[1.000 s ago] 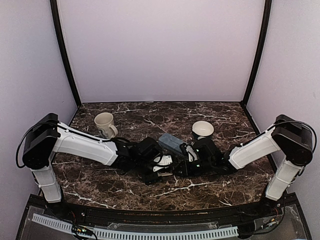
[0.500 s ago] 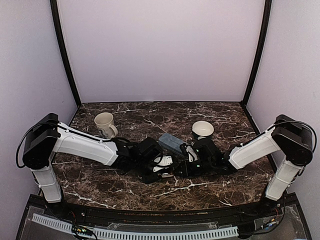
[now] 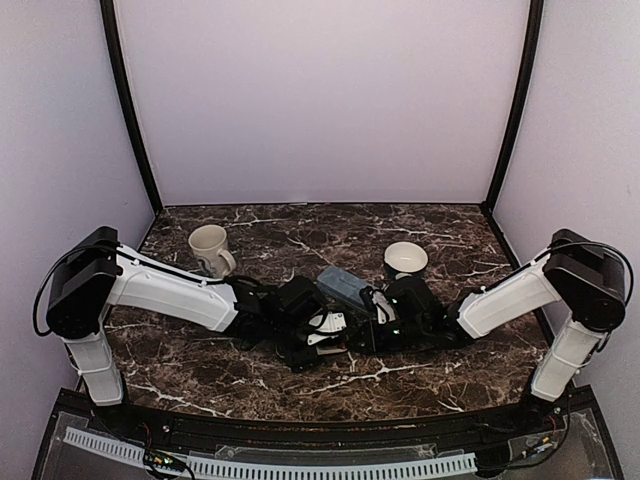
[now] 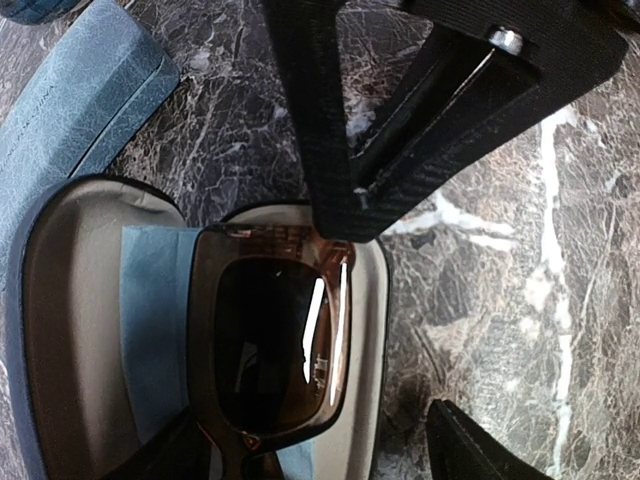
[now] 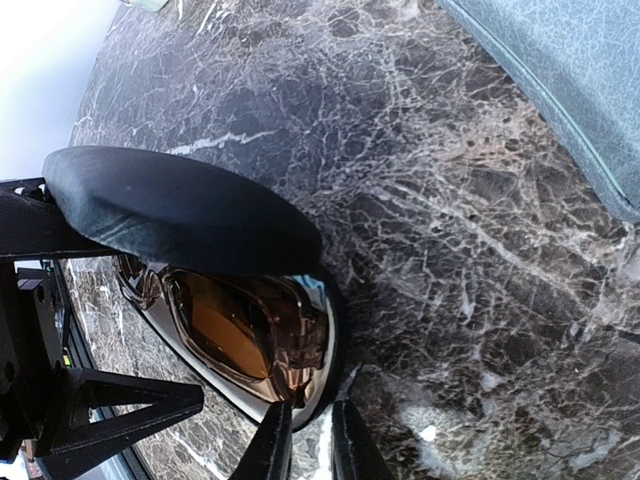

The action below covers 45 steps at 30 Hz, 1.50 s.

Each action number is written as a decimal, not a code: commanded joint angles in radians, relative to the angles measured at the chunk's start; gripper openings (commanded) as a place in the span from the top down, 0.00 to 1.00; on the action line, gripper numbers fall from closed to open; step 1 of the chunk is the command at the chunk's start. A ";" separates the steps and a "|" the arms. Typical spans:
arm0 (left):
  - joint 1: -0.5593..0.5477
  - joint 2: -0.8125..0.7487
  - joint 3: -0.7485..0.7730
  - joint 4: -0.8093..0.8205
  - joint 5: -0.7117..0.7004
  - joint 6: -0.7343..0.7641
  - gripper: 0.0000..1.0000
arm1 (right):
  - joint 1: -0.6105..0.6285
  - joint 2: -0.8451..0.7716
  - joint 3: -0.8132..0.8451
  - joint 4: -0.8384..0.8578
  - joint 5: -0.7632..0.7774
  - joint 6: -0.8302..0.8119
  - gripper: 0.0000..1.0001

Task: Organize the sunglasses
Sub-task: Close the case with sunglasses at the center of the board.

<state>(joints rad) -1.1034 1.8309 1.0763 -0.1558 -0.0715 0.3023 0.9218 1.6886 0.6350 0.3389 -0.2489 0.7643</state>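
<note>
- Sunglasses [image 4: 270, 340] folded, lens up, inside open black case [image 4: 60, 350], bedded on blue cloth [image 4: 150, 330]; looks seated and ready for closing.
- Lid [image 5: 180, 210] raised and tilted over the frame, not yet shut.
- Right gripper [image 5: 310, 440] nearly pressed together at the case's rim, apparently pinching it to steady the shell.
- Left gripper [image 4: 390, 310] spread wide just above the case, holding nothing; probably free to press the lid down.
- Blue-grey case [image 4: 70, 110] closed, just beside the black one.
</note>
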 commanded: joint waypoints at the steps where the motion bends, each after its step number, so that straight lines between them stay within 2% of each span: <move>1: -0.004 -0.053 -0.007 -0.018 -0.009 -0.017 0.24 | 0.002 -0.001 0.019 0.000 0.015 -0.009 0.84; 16: -0.013 -0.148 -0.070 0.035 -0.009 -0.045 0.20 | 0.002 -0.010 0.017 -0.001 0.013 -0.010 0.85; 22: -0.013 -0.266 -0.129 0.099 0.036 -0.060 0.19 | 0.003 -0.007 0.019 0.003 0.015 -0.008 0.85; 26: -0.013 -0.351 -0.173 0.135 0.028 -0.047 0.12 | 0.004 -0.007 0.019 0.002 0.013 -0.009 0.85; 29: -0.012 -0.388 -0.195 0.139 -0.013 -0.021 0.02 | 0.004 -0.007 0.022 0.003 0.012 -0.011 0.85; 37: 0.013 -0.351 -0.172 0.102 -0.122 0.075 0.01 | 0.005 0.001 0.025 0.011 0.005 -0.012 0.85; 45: 0.100 -0.314 -0.141 0.091 -0.056 0.050 0.04 | 0.004 0.008 0.050 -0.037 0.027 -0.025 0.88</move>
<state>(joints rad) -1.0306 1.5158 0.9009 -0.0551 -0.1532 0.3489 0.9218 1.6890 0.6529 0.3134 -0.2386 0.7559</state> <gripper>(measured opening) 0.966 0.124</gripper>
